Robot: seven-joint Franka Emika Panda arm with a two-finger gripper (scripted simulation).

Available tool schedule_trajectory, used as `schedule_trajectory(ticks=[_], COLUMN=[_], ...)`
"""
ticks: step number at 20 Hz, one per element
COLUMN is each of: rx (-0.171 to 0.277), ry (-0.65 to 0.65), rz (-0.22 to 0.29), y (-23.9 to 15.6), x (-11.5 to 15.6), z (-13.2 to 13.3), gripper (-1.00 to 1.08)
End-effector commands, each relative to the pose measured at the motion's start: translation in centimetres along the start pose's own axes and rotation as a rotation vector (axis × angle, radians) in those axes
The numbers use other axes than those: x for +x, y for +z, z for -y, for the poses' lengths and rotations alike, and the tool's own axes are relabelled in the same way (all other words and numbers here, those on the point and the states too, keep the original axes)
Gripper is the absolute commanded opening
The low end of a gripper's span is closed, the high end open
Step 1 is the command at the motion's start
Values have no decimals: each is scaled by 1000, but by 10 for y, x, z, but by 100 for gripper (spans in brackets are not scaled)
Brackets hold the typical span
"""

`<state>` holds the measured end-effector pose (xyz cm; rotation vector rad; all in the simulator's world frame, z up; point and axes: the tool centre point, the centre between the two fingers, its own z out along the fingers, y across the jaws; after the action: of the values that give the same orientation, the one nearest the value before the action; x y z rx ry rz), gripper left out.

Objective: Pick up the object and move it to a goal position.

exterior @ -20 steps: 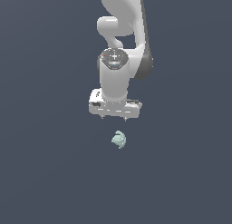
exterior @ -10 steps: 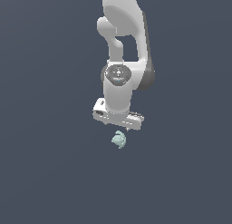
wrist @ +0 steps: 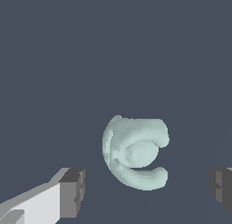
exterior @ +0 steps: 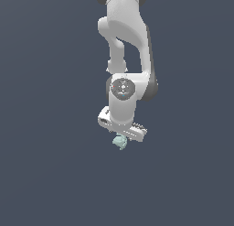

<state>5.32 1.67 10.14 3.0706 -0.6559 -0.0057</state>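
My gripper (wrist: 146,191) has its jaws spread wide apart, one dark pad (wrist: 74,192) on each flank with bare floor between them. The object (wrist: 135,152), a pale mint curled lump shaped like a C, lies in that gap, closer to one finger and touching neither; its open mouth faces the farther pad. In the exterior view my gripper (exterior: 122,131) hangs tilted just above the object (exterior: 120,142), which peeks out below the hand's edge. All around it the dark floor (exterior: 50,174) runs plain and flat on every side.
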Motion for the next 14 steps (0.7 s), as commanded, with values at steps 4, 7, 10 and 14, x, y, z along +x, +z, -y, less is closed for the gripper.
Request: schedule_trajectory(ticks=[4, 7, 10, 14], rx=[2, 2, 2, 2], ry=[31, 27, 27, 29], rz=[-3, -2, -2, -3], y=[6, 6, 12, 30], x=[3, 2, 2, 2], z=[4, 3, 3, 3], gripper=[100, 100, 100, 100])
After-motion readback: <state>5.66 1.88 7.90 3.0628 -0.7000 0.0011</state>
